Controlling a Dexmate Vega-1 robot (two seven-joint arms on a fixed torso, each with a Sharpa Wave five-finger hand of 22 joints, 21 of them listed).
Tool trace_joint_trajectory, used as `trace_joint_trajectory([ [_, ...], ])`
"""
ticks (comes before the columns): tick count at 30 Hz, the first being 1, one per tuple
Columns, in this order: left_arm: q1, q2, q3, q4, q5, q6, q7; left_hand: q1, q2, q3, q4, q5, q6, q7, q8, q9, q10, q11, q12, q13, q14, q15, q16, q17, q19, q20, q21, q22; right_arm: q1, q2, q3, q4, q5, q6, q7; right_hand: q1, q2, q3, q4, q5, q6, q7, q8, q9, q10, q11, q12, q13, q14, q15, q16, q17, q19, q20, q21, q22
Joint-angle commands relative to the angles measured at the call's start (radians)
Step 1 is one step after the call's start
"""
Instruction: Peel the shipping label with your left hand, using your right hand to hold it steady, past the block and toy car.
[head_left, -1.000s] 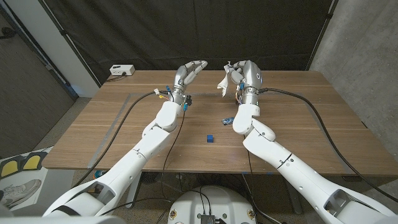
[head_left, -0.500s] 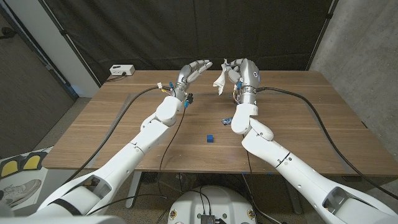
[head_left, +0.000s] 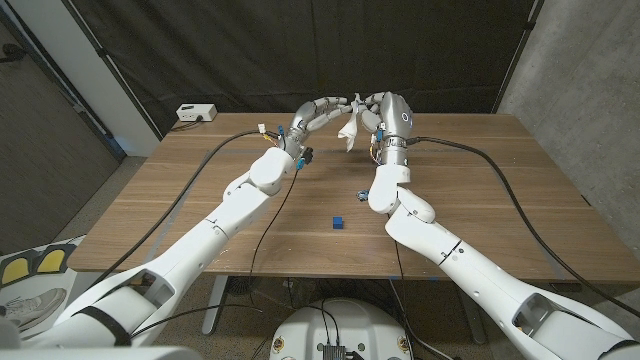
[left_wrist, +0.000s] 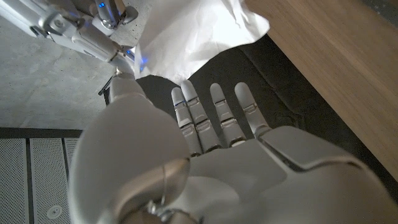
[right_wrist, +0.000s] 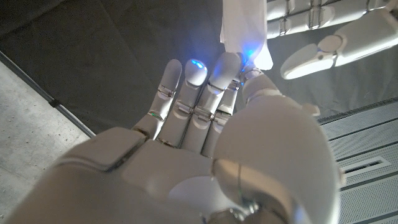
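Observation:
The white shipping label (head_left: 349, 132) hangs crumpled above the table's far middle, pinched in the fingers of my right hand (head_left: 386, 110). In the right wrist view the label (right_wrist: 244, 28) sticks out past the fingertips (right_wrist: 226, 65) of that hand (right_wrist: 205, 143). My left hand (head_left: 318, 110) is raised beside it, fingers stretched out toward the label with nothing in them. In the left wrist view those straight fingers (left_wrist: 217, 115) end just short of the label (left_wrist: 199, 34). A small blue block (head_left: 339, 221) and the blue toy car (head_left: 364, 192) lie on the table nearer me.
A white box (head_left: 196, 113) sits at the wooden table's (head_left: 500, 200) far left corner. Black cables (head_left: 210, 170) run across the table to both wrists. A black curtain hangs behind, with a concrete wall at the right.
My left hand has swung toward the right hand, its fingertips now right by the label. The right hand has lifted the label slightly and shifted a little toward the left hand.

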Motion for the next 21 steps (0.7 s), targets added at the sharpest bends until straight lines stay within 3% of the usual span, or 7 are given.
trace_joint_trajectory([
  [1, -0.007, -0.018, 0.006, 0.013, -0.005, -0.004, 0.018, 0.024, 0.006, -0.002, -0.01, 0.006, 0.043, -0.003, 0.024, 0.009, 0.046, -0.008, 0.014, 0.0, 0.032, -0.107, 0.015, 0.005, -0.099, -0.009, 0.013, 0.0, 0.011, -0.002, -0.016, 0.014, -0.026, 0.011, -0.002, 0.001, 0.003, 0.014, -0.001, 0.009, 0.01, 0.0, 0.006, 0.004, -0.001, -0.01, 0.004, 0.002, 0.011, -0.05, -0.008, 0.01, -0.001, -0.013, 0.012, -0.006],
  [6, 0.0, -0.035, 0.001, 0.016, -0.011, -0.01, 0.043, 0.039, 0.017, 0.0, -0.013, 0.007, 0.105, -0.015, 0.05, 0.006, 0.092, -0.018, 0.025, -0.003, 0.073, -0.122, 0.025, 0.005, -0.073, -0.015, 0.023, -0.001, 0.013, -0.003, -0.021, 0.018, -0.037, 0.022, -0.007, -0.002, 0.001, 0.024, -0.001, 0.01, 0.012, 0.001, 0.006, 0.008, -0.003, -0.012, 0.005, 0.007, 0.016, -0.05, -0.011, 0.022, -0.004, -0.012, 0.02, -0.012],
  [12, 0.007, -0.046, -0.003, 0.015, -0.011, -0.012, 0.069, 0.093, 0.065, 0.025, -0.026, 0.0, 0.197, -0.014, 0.086, -0.007, 0.176, -0.026, 0.022, -0.033, 0.137, -0.142, 0.037, 0.003, -0.027, -0.026, 0.041, -0.004, 0.014, -0.004, -0.021, 0.023, -0.044, 0.04, -0.014, -0.008, -0.002, 0.035, 0.0, 0.011, 0.011, 0.001, 0.006, 0.01, 0.0, -0.014, 0.003, 0.003, 0.021, -0.05, -0.015, 0.035, -0.01, -0.013, 0.027, -0.02],
  [19, 0.001, -0.047, -0.001, 0.014, -0.024, 0.001, 0.058, 0.141, 0.09, 0.046, -0.045, -0.019, 0.216, -0.019, 0.086, -0.024, 0.228, -0.029, 0.007, -0.062, 0.173, -0.16, 0.033, -0.01, 0.004, -0.038, 0.052, -0.008, 0.011, -0.004, -0.018, 0.025, -0.045, 0.057, -0.017, -0.013, -0.005, 0.046, 0.0, 0.012, 0.012, 0.0, 0.005, 0.012, -0.002, -0.015, 0.007, 0.012, 0.023, -0.05, -0.023, 0.042, -0.014, -0.014, 0.034, -0.028],
  [21, -0.004, -0.048, 0.001, 0.018, -0.036, -0.001, 0.041, 0.149, 0.098, 0.05, -0.047, -0.038, 0.183, -0.039, 0.06, -0.042, 0.223, -0.027, -0.028, -0.09, 0.189, -0.162, 0.019, -0.032, 0.013, -0.044, 0.053, -0.014, 0.009, -0.007, -0.016, 0.023, -0.046, 0.061, -0.018, -0.015, -0.007, 0.051, 0.0, 0.012, 0.012, -0.001, 0.004, 0.011, -0.002, -0.015, 0.006, 0.012, 0.026, -0.05, -0.022, 0.05, -0.016, -0.012, 0.038, -0.031],
])
